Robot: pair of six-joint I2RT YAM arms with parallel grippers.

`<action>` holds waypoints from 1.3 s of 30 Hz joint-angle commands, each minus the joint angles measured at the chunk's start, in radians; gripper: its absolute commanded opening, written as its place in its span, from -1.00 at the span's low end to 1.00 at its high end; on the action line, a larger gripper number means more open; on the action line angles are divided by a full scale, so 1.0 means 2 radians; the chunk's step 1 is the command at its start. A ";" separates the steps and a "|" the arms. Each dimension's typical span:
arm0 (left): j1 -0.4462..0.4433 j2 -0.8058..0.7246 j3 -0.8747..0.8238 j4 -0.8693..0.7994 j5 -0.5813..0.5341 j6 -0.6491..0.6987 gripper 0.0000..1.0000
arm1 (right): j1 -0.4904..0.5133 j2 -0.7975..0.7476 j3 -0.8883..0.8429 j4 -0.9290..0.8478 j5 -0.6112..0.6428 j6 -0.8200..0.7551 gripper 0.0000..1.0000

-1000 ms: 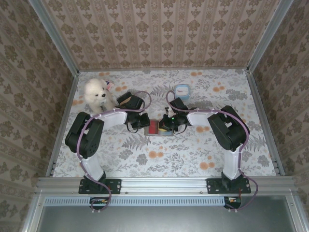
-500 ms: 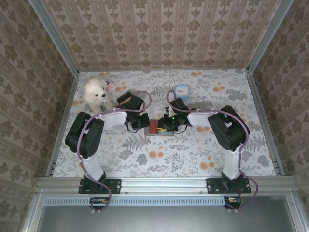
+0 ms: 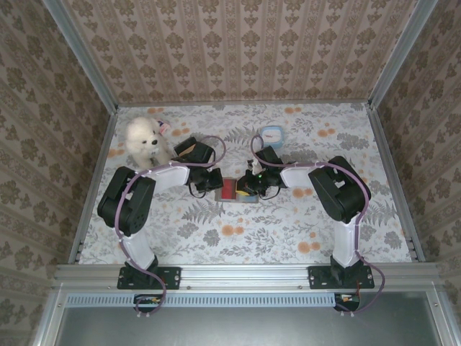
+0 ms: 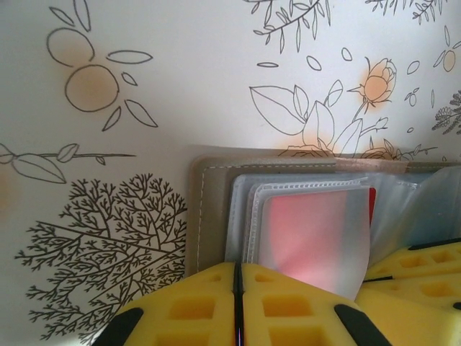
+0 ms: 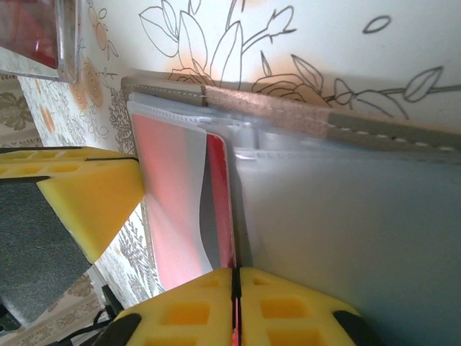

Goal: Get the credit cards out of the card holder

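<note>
Card holder (image 4: 196, 216) spread open on floral table (image 4: 180, 86).
Left gripper (image 4: 237, 303) — jaws together at holder's edge; right gripper (image 5: 233, 306) — jaws clamped on red card (image 5: 222, 216).

Top camera looks down; wrist cameras closely share card holder (image 4: 194, 216).

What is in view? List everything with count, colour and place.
card holder: one, grey-brown, open flat at table centre.
red credit card: one, red, in the holder's clear sleeve.
plush toy: one, white, back left.
tub: one, light blue, back centre.
block: one, tan and black, beside the plush toy.
table: one, floral cloth.
left end effector: one, yellow, shut at the holder's edge.
right end effector: one, yellow, shut on the red credit card.
</note>
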 commanded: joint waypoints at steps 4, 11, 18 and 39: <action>-0.003 0.007 0.000 -0.050 -0.019 0.022 -0.70 | -0.002 -0.009 -0.021 0.030 0.004 0.010 -0.96; 0.002 0.002 -0.002 -0.050 -0.027 0.023 -0.63 | -0.010 -0.039 -0.048 0.018 0.021 0.007 -1.00; 0.003 0.002 -0.002 -0.044 -0.019 0.022 -0.65 | -0.011 -0.039 -0.052 0.021 0.021 0.009 -1.00; 0.001 -0.044 -0.012 0.027 0.048 0.027 -0.75 | -0.010 -0.020 -0.031 0.007 0.031 0.004 -0.49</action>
